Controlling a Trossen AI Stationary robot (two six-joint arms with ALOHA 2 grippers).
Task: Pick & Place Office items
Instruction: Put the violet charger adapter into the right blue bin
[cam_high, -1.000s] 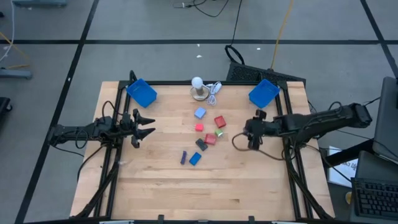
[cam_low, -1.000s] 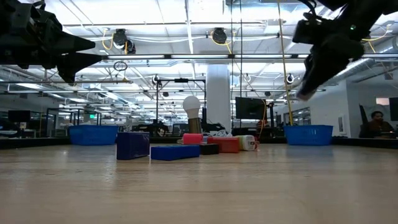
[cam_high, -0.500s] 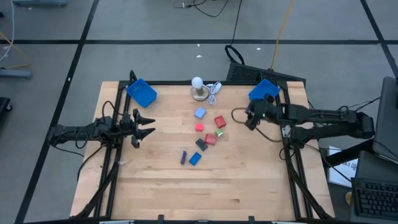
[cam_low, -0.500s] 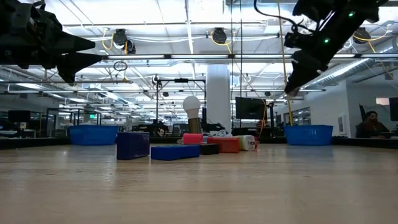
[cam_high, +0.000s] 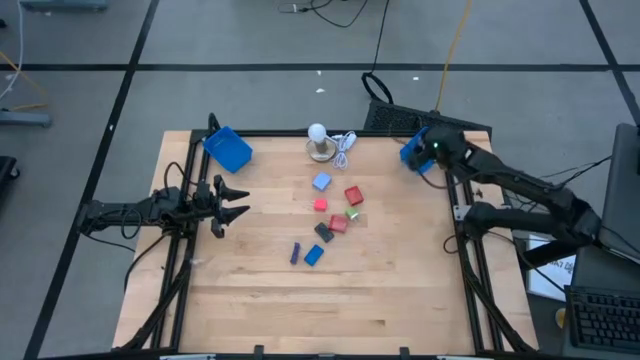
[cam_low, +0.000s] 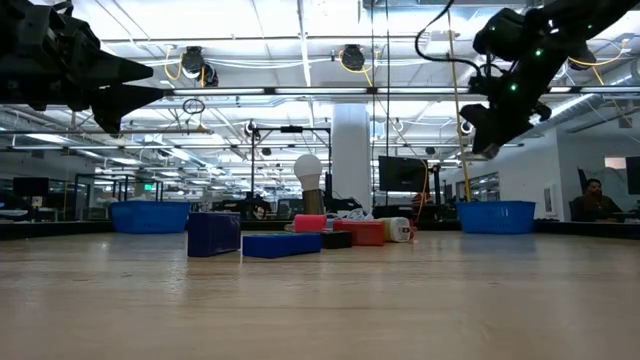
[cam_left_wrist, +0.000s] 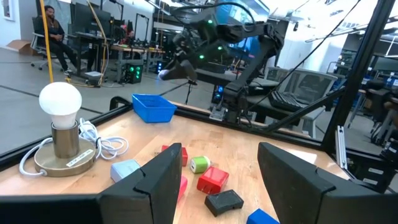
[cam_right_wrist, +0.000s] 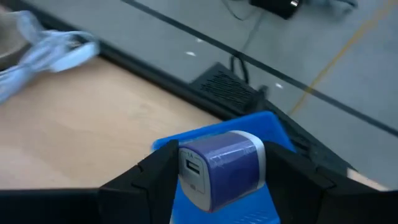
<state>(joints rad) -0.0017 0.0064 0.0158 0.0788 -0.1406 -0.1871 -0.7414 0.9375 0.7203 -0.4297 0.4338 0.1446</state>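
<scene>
Hovering above blue tray: purple block.

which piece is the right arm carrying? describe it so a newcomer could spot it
Go to the table's far right corner, where the right gripper hangs over the blue tray. Between its fingers sits a purple block with a white end face, the only piece off the table; the other pieces lie mid-table.

A robotics lab: framed wooden table, ceiling pipes, workstations, seated person.
</scene>
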